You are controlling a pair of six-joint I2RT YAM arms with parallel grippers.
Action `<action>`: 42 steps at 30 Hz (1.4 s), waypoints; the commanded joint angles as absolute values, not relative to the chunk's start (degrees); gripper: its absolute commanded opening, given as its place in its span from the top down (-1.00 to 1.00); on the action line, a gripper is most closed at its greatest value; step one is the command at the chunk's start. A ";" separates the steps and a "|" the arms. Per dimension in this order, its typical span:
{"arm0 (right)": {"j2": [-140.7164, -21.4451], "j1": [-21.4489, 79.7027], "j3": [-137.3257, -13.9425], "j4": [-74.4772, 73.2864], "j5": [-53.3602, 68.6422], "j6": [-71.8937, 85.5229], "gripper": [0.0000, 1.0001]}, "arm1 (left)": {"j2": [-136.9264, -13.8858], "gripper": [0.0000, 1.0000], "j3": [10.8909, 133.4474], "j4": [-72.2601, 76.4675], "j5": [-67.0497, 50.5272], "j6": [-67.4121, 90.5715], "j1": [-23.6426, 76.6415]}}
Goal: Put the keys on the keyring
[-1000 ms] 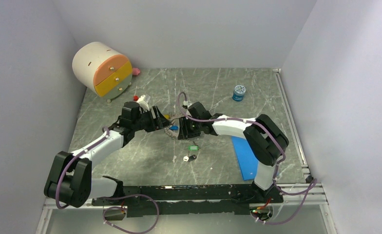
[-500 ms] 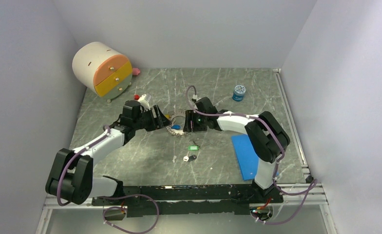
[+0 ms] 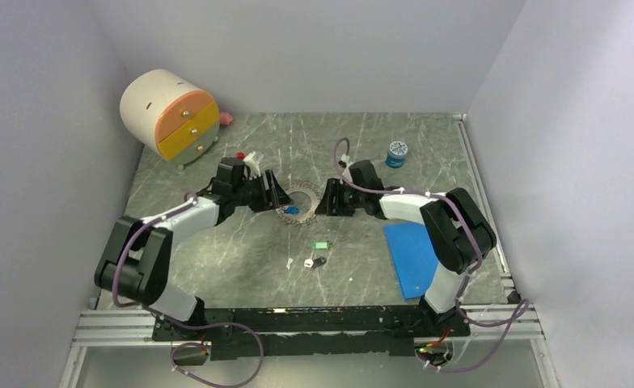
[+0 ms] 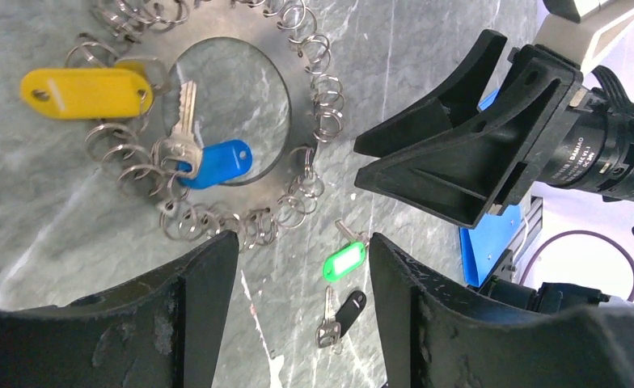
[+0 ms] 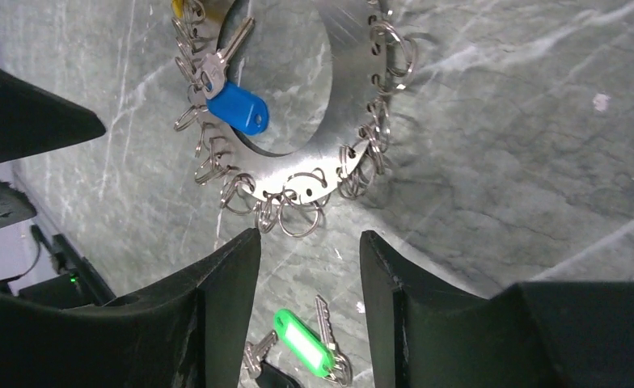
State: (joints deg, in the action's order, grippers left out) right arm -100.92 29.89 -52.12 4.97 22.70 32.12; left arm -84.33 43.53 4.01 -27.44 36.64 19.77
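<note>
The keyring (image 4: pixel 296 97) lies flat on the grey marbled table (image 3: pixel 217 242), about mid-table, between the two grippers. It is a flat metal hoop with a round hole and many small wire loops hanging along its outer edge.

The left gripper (image 4: pixel 297 250) hovers just beside the hoop's left side. Its jaws are wide apart, and it holds nothing. The right gripper (image 5: pixel 307 242) faces it from the opposite side, low, with its jaws spread and empty. Its fingertips are just short of the loops on the hoop's edge. No view shows either gripper touching the hoop.

The blue key (image 4: pixel 213 162) rests across the hole, its metal blade joined to a loop at the rim. The yellow key (image 4: pixel 83 90) lies at the outer edge, its tag against a loop; whether it is hooked on I cannot tell.

The green key (image 4: pixel 344 260) and the black key (image 4: pixel 342 311) lie loose on the table, off the hoop, toward the arm bases. The green one is nearer the hoop, and the black one is just past it.

A small blue jar (image 3: pixel 396 153) stands toward the far right. A round drawer box (image 3: pixel 171 113) sits in the far left corner, and a blue sheet (image 3: pixel 415 259) lies flat beside the right arm
</note>
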 commanded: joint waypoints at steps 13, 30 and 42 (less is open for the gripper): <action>-97.08 25.76 -47.60 11.40 28.54 34.55 0.27 | -104.27 -0.15 61.01 0.09 -31.95 34.28 26.07; -94.79 24.89 -47.20 8.02 27.51 31.84 0.31 | -109.92 -0.05 63.67 -2.80 -31.71 32.95 28.41; -94.37 24.79 -46.93 8.13 28.20 31.74 0.35 | -106.23 0.09 62.36 -3.33 -27.26 32.72 29.36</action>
State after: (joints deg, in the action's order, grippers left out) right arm -96.62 25.15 -46.96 7.75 27.57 32.75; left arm -110.19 63.20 -3.31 -30.04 33.76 28.62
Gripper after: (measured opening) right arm 0.333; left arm 0.454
